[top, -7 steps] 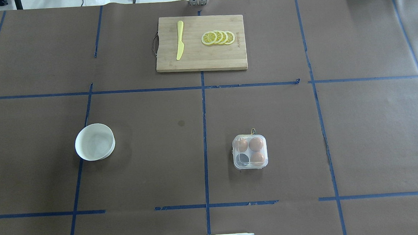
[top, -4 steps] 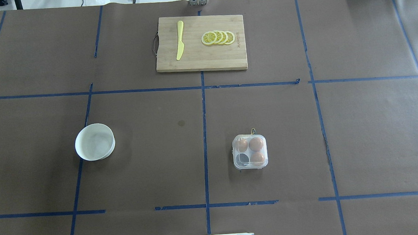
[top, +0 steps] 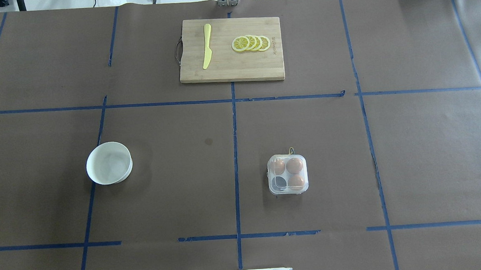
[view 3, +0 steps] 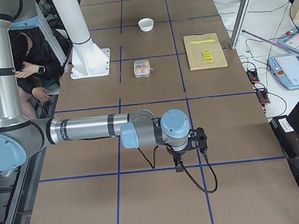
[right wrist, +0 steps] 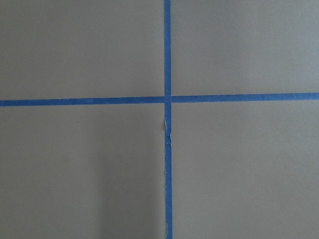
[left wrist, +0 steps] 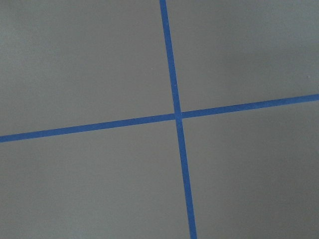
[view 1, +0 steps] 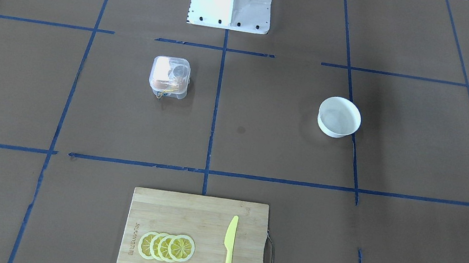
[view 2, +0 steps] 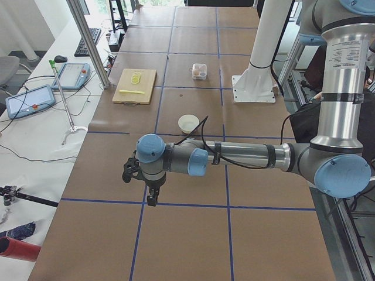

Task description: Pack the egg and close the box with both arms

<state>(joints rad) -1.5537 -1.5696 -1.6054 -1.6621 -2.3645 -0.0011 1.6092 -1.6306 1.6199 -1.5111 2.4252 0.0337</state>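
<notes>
The box (top: 288,180), three eggs (top: 294,165) inside, sits on the tabletop (top: 176,175) well apart from the left fingers (view 2: 152,198) and right fingers (view 3: 177,165), seemingly parked clear of it. Both pairs are spread wide open.

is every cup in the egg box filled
No, the box holds only three eggs, and its fourth cup is empty.

Brand mark (view 1: 133,242) on cutting board (view 1: 205,225): too small to read. Printed label (view 2: 342,55) on left arm (view 2: 246,155): illegible.
</notes>
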